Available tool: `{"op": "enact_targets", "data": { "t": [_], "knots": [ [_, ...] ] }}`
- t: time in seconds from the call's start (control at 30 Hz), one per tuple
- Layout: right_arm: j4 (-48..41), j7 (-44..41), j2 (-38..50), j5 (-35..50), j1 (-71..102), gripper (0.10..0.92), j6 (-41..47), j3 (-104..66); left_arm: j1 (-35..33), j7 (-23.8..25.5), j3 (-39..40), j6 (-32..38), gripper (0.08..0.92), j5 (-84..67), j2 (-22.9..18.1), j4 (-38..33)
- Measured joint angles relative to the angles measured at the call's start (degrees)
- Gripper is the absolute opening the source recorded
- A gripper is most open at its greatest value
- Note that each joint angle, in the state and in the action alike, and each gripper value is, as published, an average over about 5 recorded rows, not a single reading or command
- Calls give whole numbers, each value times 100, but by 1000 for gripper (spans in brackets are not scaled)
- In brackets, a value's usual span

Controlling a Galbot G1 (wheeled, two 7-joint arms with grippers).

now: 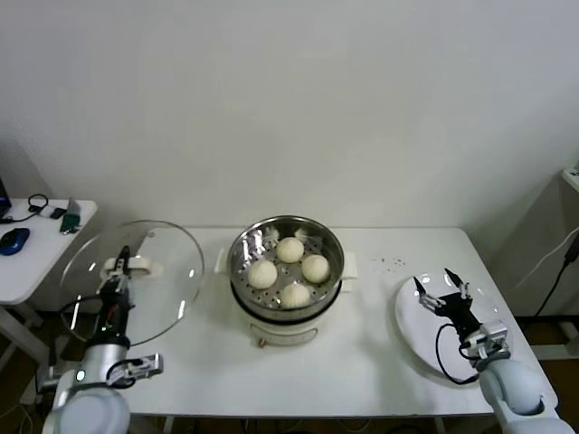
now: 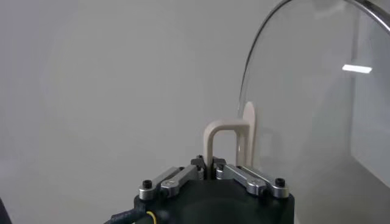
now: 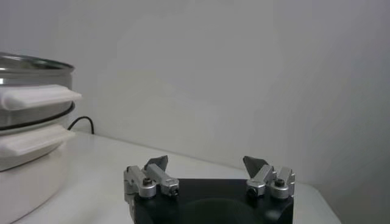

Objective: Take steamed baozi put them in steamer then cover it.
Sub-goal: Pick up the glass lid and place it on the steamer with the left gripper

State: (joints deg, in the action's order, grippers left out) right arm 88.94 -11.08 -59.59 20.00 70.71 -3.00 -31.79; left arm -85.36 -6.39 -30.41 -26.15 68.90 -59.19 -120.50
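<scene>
Head view first. Where are the buns?

— All four steamed baozi (image 1: 289, 271) sit inside the steamer (image 1: 286, 237), spread over its perforated steel bottom. The steamer stands near the middle of the white tabletop (image 1: 362, 353), and its top is uncovered.

— And the cover?

— The cover (image 1: 154, 267) is up in the air at the left end of the tabletop, left of the steamer and apart from it. It is tilted, with the glass facing up and toward the camera. The left gripper (image 1: 118, 268) holds it by the cream handle (image 1: 134, 265) at its centre.

— Can you confirm the grip from the wrist?

— Yes. In the left wrist view the left gripper (image 2: 213, 169) has its jaws clenched on the outer bar of the handle (image 2: 228, 137), and the curved metal rim of the glass arcs up beside it against the plain wall.

— What about the other arm?

— The right gripper (image 1: 442, 291) hangs over the flat white plate (image 1: 418, 336) at the right end of the tabletop, well apart from the steamer. Its jaws are released, spread wide, with nothing between them. The right wrist view shows the same, the right gripper (image 3: 207, 163) with its two fingertips far apart, and the steamer's steel wall and white side handle (image 3: 36, 96) at the edge of that picture.

— Anything else around?

— A small side table (image 1: 36, 249) at far left carries a computer mouse (image 1: 14, 240) and some cables.
</scene>
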Motion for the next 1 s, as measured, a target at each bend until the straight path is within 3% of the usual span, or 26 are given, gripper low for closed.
{"op": "enact_targets", "data": {
  "t": [0.37, 0.67, 1.0],
  "knots": [
    [-166, 0, -165, -253, -86, 823, -36, 50, 1741, 979, 1841, -1057, 147, 153, 124, -48],
    [-224, 0, -241, -391, -49, 823, -90, -22, 2972, 1777, 3097, -1518, 147, 556, -445, 399],
    [-253, -11, -279, -453, 3, 823, -91, -79, 3485, 2024, 3877, -1608, 147, 819, -1126, 1008]
  ]
}}
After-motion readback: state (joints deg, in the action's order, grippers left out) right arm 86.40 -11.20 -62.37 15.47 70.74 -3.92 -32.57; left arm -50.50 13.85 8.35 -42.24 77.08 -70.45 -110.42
